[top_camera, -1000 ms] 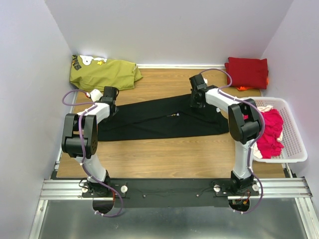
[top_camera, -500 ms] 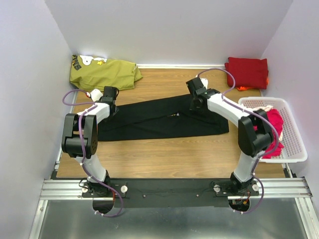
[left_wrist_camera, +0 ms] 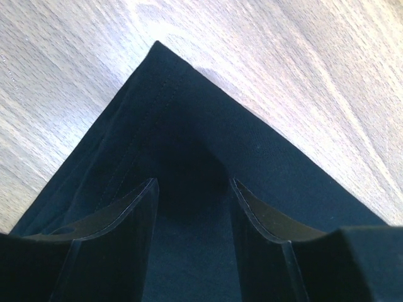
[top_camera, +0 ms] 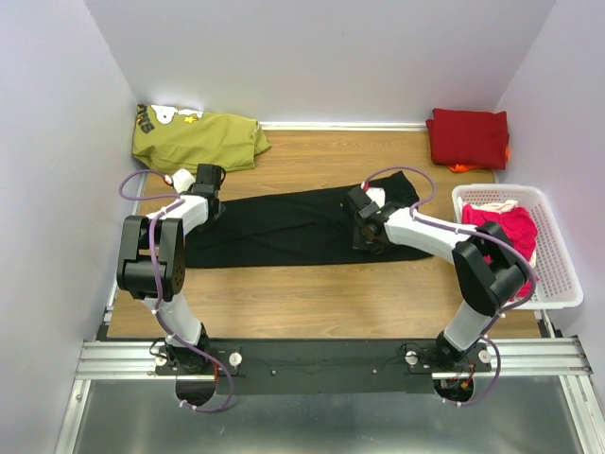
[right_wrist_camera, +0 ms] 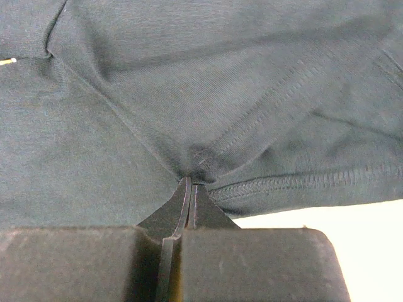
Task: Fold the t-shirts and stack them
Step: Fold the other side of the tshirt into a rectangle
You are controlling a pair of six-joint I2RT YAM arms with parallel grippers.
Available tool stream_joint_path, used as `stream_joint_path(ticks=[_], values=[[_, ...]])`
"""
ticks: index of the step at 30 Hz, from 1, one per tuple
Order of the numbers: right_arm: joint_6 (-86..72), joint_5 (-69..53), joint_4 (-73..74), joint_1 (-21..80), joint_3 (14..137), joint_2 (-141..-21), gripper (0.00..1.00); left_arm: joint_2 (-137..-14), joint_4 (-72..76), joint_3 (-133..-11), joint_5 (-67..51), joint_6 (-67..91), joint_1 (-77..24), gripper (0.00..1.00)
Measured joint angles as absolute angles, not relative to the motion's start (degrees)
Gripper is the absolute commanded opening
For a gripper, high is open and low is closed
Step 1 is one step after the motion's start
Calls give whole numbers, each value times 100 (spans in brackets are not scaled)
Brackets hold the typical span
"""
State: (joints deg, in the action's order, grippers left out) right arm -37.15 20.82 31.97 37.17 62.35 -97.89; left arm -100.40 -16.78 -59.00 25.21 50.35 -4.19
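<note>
Currently black t-shirt [top_camera: 284,227] lies stretched across the worktop [top_camera: 312,284] centre. Right hand [right_wrist_camera: 189,185] pinched tight on a fold by its hem; left hand [left_wrist_camera: 192,189] half open over its left corner.

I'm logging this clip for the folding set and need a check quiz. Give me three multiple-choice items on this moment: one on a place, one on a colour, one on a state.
1. Where does the folded dark red t-shirt lie?
A. At the far right corner of the table
B. At the near edge, between the arm bases
C. Draped over the left arm

2. What colour is the cloth in the white basket?
A. Olive
B. Bright pink
C. Blue

3. How are the fingers of the right gripper?
A. Wide open over bare wood
B. Shut on the black t-shirt
C. Shut on the basket rim

Key: 1 A, the top view shows it in that corner. 2 B, pink t-shirts are heaped in it. 3 B, the right wrist view shows the fingers closed on pinched black cloth.
</note>
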Motion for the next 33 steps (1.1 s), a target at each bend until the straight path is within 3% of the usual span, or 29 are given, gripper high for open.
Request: stream_joint_path(ticks=[1, 5, 14, 25, 33], values=[[-3782, 2084, 3210, 3763, 6193, -9789, 22, -10040, -1678, -5900, 2519, 5035, -419, 57], [-4152, 2158, 3234, 4119, 6034, -9789, 43, -10040, -1678, -5900, 2510, 5033, -419, 57], [-4707, 2447, 3435, 4797, 5975, -9786, 44, -10042, -1678, -5900, 2504, 5015, -419, 57], [-4744, 3562, 3804, 4748, 6530, -9454, 44, -10042, -1678, -5902, 2502, 4967, -419, 56], [-4641, 3789, 3839, 4587, 6733, -9994, 41, -10042, -1675, -5900, 2502, 4941, -419, 57]])
